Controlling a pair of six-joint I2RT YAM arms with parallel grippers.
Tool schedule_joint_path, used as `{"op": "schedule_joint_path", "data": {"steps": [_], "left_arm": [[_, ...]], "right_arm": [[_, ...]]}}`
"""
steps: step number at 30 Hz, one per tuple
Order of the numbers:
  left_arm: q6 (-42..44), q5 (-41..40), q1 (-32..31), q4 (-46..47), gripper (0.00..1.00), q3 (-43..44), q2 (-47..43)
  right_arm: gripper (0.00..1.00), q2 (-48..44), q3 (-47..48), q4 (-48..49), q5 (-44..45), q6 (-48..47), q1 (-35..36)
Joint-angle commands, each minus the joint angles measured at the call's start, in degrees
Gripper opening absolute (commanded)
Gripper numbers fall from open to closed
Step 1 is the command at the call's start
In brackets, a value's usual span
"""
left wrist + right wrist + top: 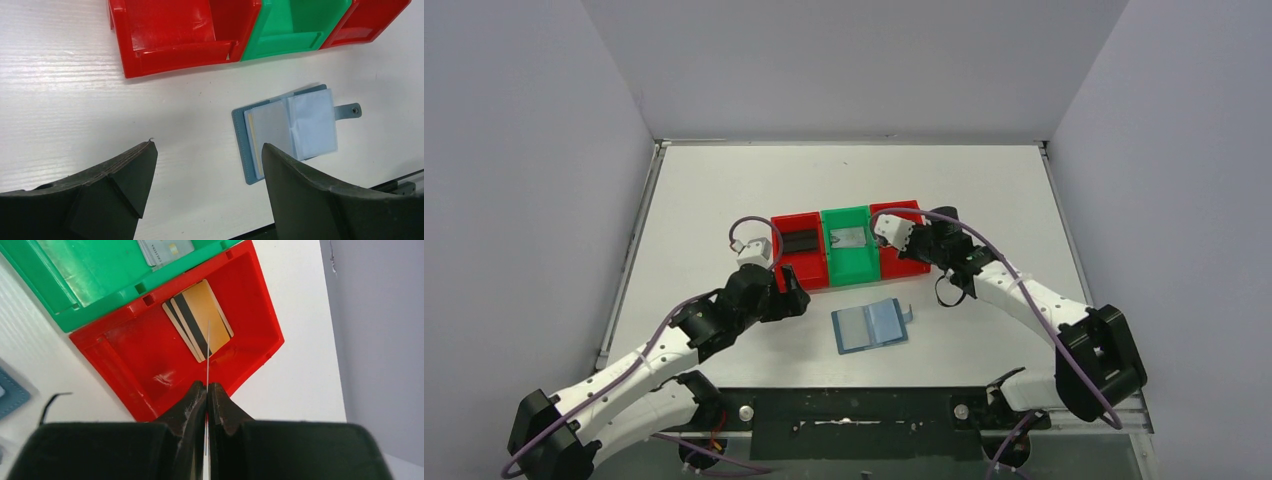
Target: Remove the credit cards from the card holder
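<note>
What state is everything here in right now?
Card holder: lying open.
Left pincer: open, empty.
Right pincer: shut on thin card.
Left red bin: holds black card.
Green bin: holds grey card.
Right red bin: holds gold cards.

Card holder (871,325) teal; gold card (204,315) black-striped; bins (804,273) red, green.

Red rectangular plastic bins (175,45) and green plastic bin (295,30): glossy, smooth moulded. White tabletop (60,100): fine wood-grain texture, slight sheen. Teal card holder (240,140): matt stitched cover, pale blue thin plastic sleeves (312,125). Gold-brown credit card (215,310): smooth. Fingers (115,190) of the left gripper (209,147): matt black.
</note>
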Motion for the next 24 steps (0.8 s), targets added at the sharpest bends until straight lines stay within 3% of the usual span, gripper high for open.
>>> {"op": "schedule_joint_path", "data": {"steps": [1, 6, 17, 24], "left_arm": [[-0.7, 1.5, 0.5, 0.2, 0.77, 0.6, -0.6], [-0.1, 1.9, 0.6, 0.1, 0.77, 1.6, -0.9], [-1.2, 1.6, 0.9, -2.2, 0.77, 1.6, -4.3], [-1.4, 1.7, 0.9, -2.5, 0.77, 1.9, -5.1]], "right_arm": [[0.0, 1.9, 4.5, 1.6, -5.1, -8.4, -1.5], [0.0, 4.7, 7.0, 0.7, -9.6, -12.3, -2.2], [0.0, 15.4, 13.1, -4.2, -8.5, -20.4, -5.4], [0.0, 20.2, 15.0, -1.9, -7.7, -22.9, -5.7]]}}
